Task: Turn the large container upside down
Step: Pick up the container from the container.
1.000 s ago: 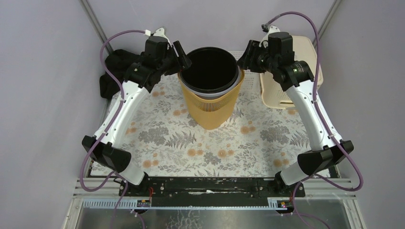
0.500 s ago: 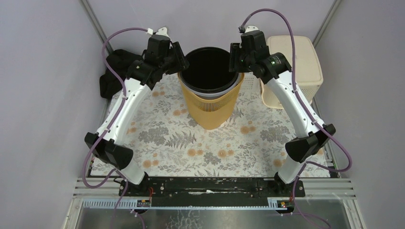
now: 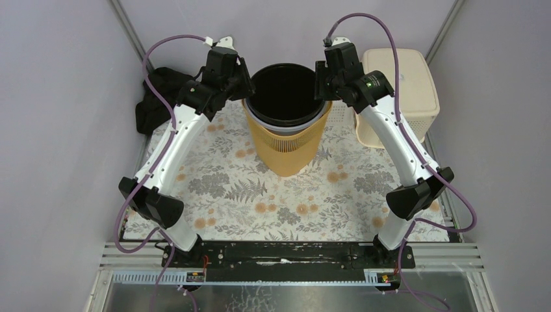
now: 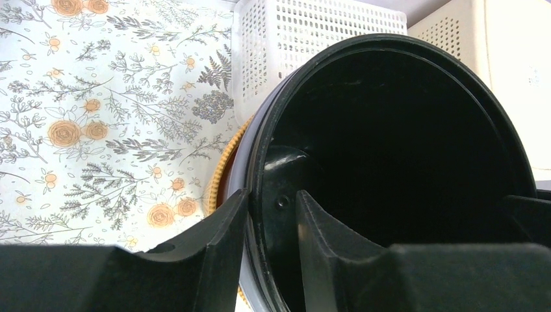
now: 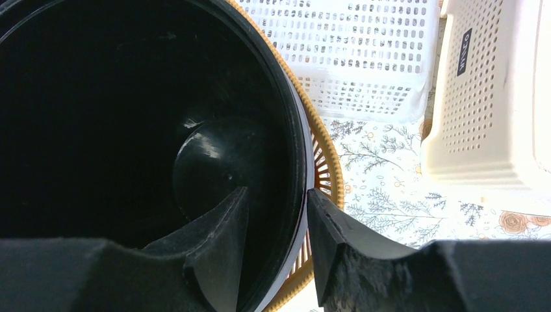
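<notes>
The large container (image 3: 286,148) stands upright at the back middle of the floral mat. It is a yellow slatted bin with a black bucket (image 3: 286,97) nested inside, mouth up. My left gripper (image 3: 246,79) straddles the left side of the black rim (image 4: 256,162), one finger outside and one inside (image 4: 271,195). A narrow gap shows by the inner finger. My right gripper (image 3: 320,81) straddles the right side of the rim (image 5: 278,192) the same way, its outer finger against the rim (image 5: 300,149) and its inner finger a little off the wall. Both are open around the rim.
A white perforated basket (image 3: 339,114) sits just behind and to the right of the container, and a cream lidded basket (image 3: 401,81) stands further right. A black cloth (image 3: 154,97) lies at the back left. The floral mat (image 3: 260,201) covers the table.
The right arm turned its gripper at the container's rim. The left gripper shifted slightly onto the rim. Both sets of jaws have narrowed.
</notes>
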Robot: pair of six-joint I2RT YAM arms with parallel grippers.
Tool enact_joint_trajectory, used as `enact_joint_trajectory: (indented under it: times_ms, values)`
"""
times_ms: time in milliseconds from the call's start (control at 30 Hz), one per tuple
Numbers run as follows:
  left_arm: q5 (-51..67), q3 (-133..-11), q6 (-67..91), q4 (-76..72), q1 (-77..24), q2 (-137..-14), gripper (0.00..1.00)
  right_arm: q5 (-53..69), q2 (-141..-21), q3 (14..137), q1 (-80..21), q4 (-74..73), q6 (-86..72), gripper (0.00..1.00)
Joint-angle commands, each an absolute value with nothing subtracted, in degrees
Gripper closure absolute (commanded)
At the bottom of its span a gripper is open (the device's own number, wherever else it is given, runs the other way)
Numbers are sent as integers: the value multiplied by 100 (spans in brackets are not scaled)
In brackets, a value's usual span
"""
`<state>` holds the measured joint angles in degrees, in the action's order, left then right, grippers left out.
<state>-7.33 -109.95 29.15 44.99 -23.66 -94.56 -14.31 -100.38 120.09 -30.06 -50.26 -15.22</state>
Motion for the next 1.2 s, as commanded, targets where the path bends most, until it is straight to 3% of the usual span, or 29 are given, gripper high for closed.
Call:
enact_joint_trajectory:
  times_ms: [0, 133, 267, 433, 1167]
  values:
    - [-731, -11152, 2800, 4606, -2454, -9510, 61, -1514, -10112, 12283, -3069, -4981, -1459, 56]
    - [-703, -11117, 2818, 4606, -2469, -9514, 66, -1460, -10155, 12274, -3075, -5003, -1462, 66]
    - [-615, -11175, 2832, 4617, -2483, -9519, 79, -1424, -10176, 12325, -3083, -5025, -1472, 73]
    - [-471, -11413, 2897, 4650, -2496, -9528, 82, -1365, -10084, 12449, -3082, -4990, -1493, 84]
    - [247, -12215, 3231, 4639, -2565, -9142, 84, -738, -9200, 12653, -3092, -4583, -1630, 94]
